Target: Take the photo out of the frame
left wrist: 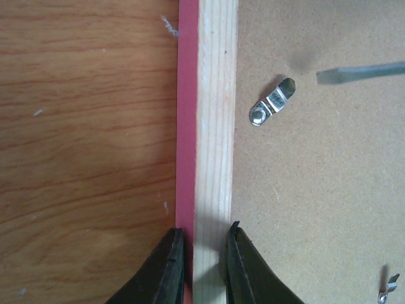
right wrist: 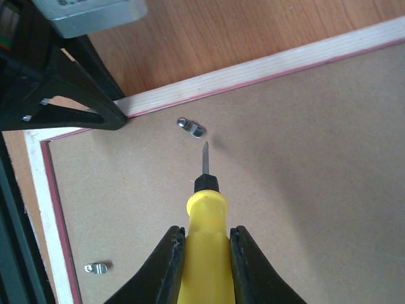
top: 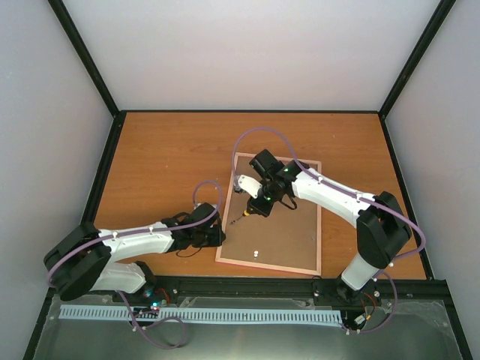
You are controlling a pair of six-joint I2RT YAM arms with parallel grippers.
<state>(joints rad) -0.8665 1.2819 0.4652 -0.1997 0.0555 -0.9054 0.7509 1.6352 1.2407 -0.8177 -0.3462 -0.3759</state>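
frame (top: 318, 225): flat on the table (top: 165, 157), back side up, near rail just beyond the arm bases. Thin pink edge, pale wood rail, brown backing board (top: 289, 240) filling the inside.
photo: not visible in any view, only the board side shows.
near clip (right wrist: 96, 268): small metal tab on the board, just inside the near rail.
left gripper (left wrist: 204, 237): fingers pinched across the frame's left rail, one on the pink outer edge, the other on the board side, both touching the wood.
side clip (left wrist: 272, 101): metal tab on the board just inside the left rail, farther along that rail than the left gripper. It angles away from the rail and lies over the board only.
screwdriver (right wrist: 205, 212): yellow handle, black collar, thin blade. Blade points at the side clip with the tip just short of it, small gap visible. Can't tell if the tip touches the board.
right gripper (right wrist: 207, 237): fingers clamped on the yellow handle, one each side. It sits over the board, farther in than the left gripper.
frame vs tool: tool is inside the rails, over the left-middle of the board, blade aimed toward the left rail that the left gripper pinches.
right arm: forearm crosses above the frame's far right corner.
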